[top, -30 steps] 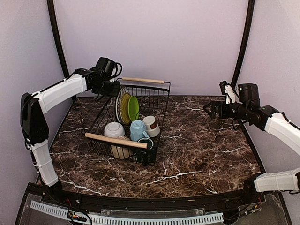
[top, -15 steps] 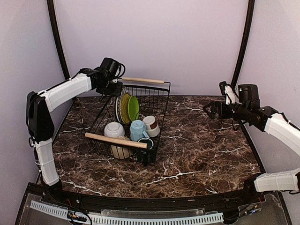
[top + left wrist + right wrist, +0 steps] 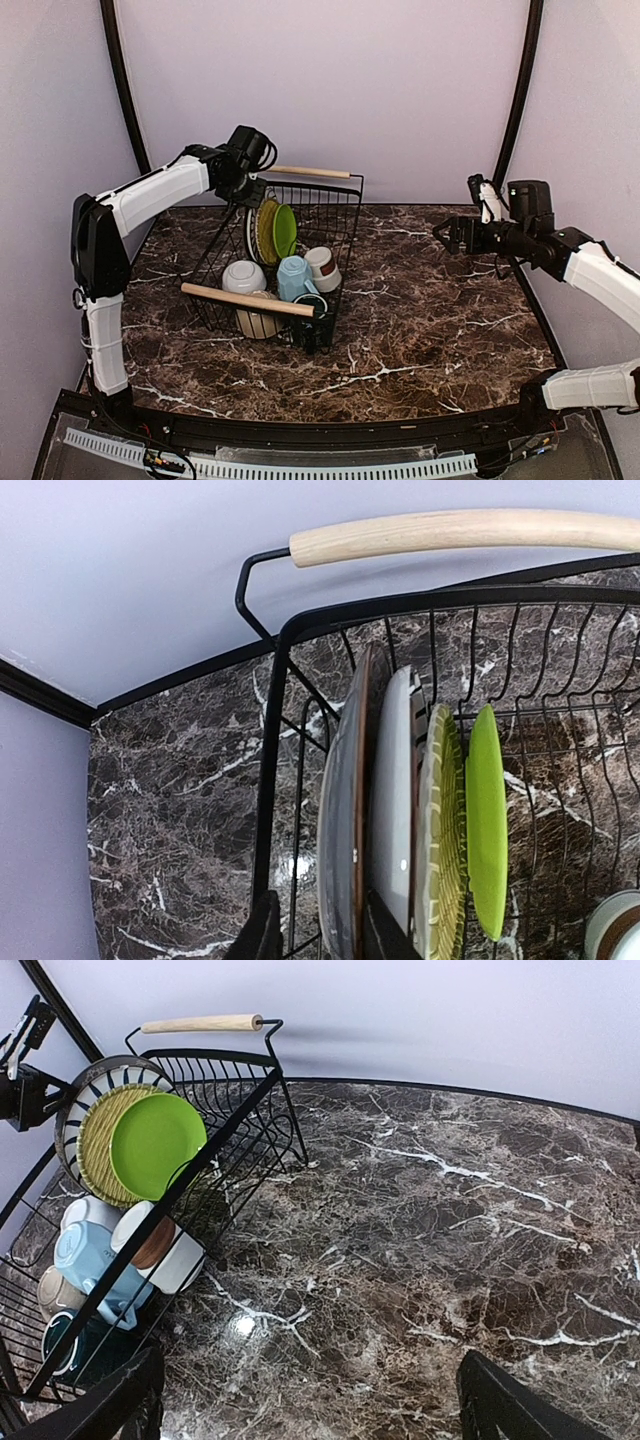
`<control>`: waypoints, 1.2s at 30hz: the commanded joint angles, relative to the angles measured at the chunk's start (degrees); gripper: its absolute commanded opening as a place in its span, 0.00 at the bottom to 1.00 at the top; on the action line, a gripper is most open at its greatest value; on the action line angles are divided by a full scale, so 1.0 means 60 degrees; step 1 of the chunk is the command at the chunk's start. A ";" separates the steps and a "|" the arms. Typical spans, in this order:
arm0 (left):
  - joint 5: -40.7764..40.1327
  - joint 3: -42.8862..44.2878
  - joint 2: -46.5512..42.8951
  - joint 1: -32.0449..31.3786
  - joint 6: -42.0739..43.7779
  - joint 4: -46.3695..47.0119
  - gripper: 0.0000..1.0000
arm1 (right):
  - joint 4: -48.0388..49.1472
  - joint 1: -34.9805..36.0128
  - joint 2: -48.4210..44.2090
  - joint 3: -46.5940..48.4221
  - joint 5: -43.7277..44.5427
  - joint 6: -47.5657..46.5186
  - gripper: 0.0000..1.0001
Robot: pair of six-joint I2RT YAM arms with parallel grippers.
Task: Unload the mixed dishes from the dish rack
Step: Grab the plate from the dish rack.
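The black wire dish rack (image 3: 340,215) with two wooden handles stands left of centre. Upright at its back are the striped plate (image 3: 254,228) and lime-green plates (image 3: 285,230). In front lie a white bowl (image 3: 243,276), cream bowl (image 3: 258,322), light blue mug (image 3: 293,277), brown-white cup (image 3: 322,267) and dark green mug (image 3: 310,305). My left gripper (image 3: 250,193) is open above the rack's back left corner; in the left wrist view it (image 3: 322,940) straddles the rack's wall wire and the outermost plate's (image 3: 340,830) edge. My right gripper (image 3: 446,236) is open and empty over the table at the right.
The dark marble table (image 3: 430,310) runs right of the rack. The far wooden handle (image 3: 450,532) crosses just above the plates. The purple back wall stands close behind the rack. In the right wrist view the rack (image 3: 235,1110) is at the left.
My left arm has swung right and its gripper has come over the rack's back left corner at the plates. The right arm and the dishes have not moved.
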 commanded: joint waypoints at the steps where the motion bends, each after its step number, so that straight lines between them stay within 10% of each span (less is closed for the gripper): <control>1: -0.0429 0.0326 0.0288 -0.0017 0.0221 -0.0762 0.25 | 0.0379 0.0048 -0.0035 -0.0119 -0.0152 0.0064 0.99; 36: -0.1502 0.1934 0.1050 -0.0150 0.0560 -0.1779 0.01 | 0.0467 0.0039 -0.0099 -0.0221 -0.0156 0.0137 0.99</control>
